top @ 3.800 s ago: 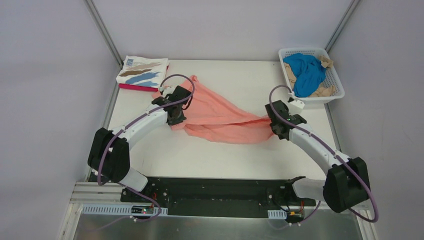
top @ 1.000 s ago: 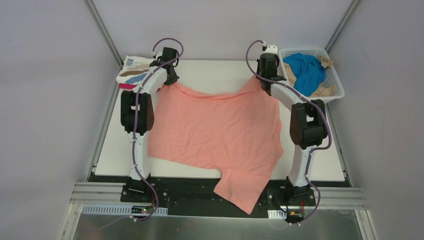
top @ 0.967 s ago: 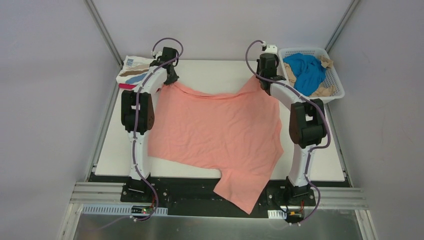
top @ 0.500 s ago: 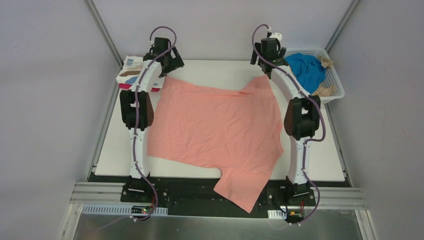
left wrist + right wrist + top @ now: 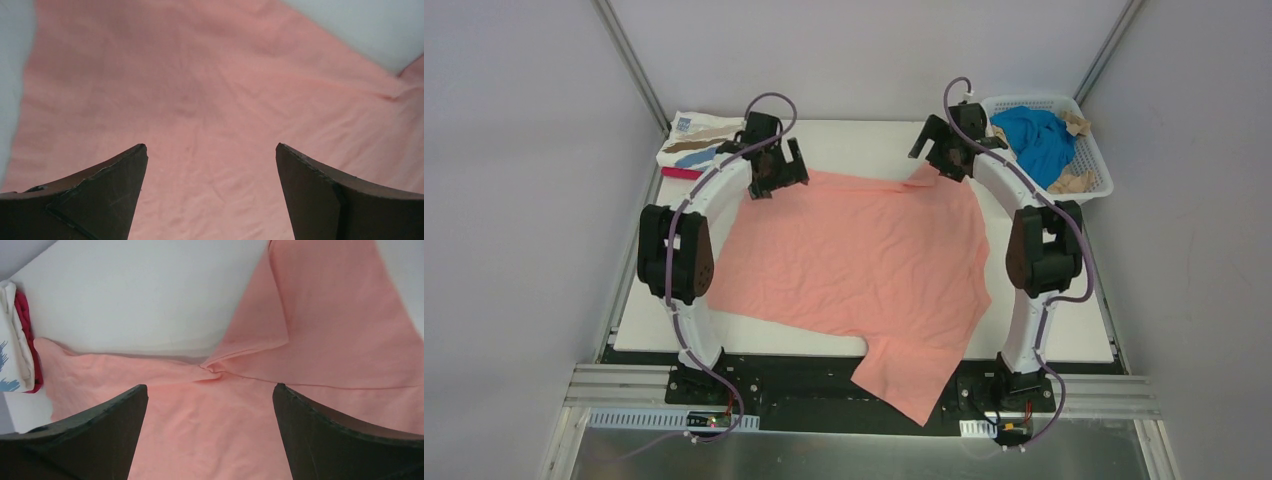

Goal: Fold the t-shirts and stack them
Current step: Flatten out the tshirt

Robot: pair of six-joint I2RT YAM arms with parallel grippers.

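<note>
The large salmon-pink t-shirt [image 5: 864, 260] lies spread flat on the white table, and its lower part hangs over the near edge. My left gripper [image 5: 779, 180] hovers open above its far left corner, holding nothing; the left wrist view shows only pink cloth [image 5: 210, 85] between the fingers [image 5: 100, 195]. My right gripper [image 5: 937, 158] is open over the far right corner, above a folded-over sleeve [image 5: 320, 305]. A folded white t-shirt with brown and blue brushstrokes [image 5: 707, 140] rests on a magenta one [image 5: 680, 173] at the far left. Blue [image 5: 1034, 140] and tan [image 5: 1074, 182] tees fill the basket.
The white lattice basket [image 5: 1096, 150] stands at the table's far right corner. Bare table [image 5: 854, 145] shows between the two grippers along the far edge. Slanted metal frame posts [image 5: 629, 60] rise at both back corners. Both arm bases are bolted at the near edge.
Both grippers have opened and let go of the pink shirt's far corners, then drawn back a little toward the near side. The shirt's far edge now lies flat on the table.
</note>
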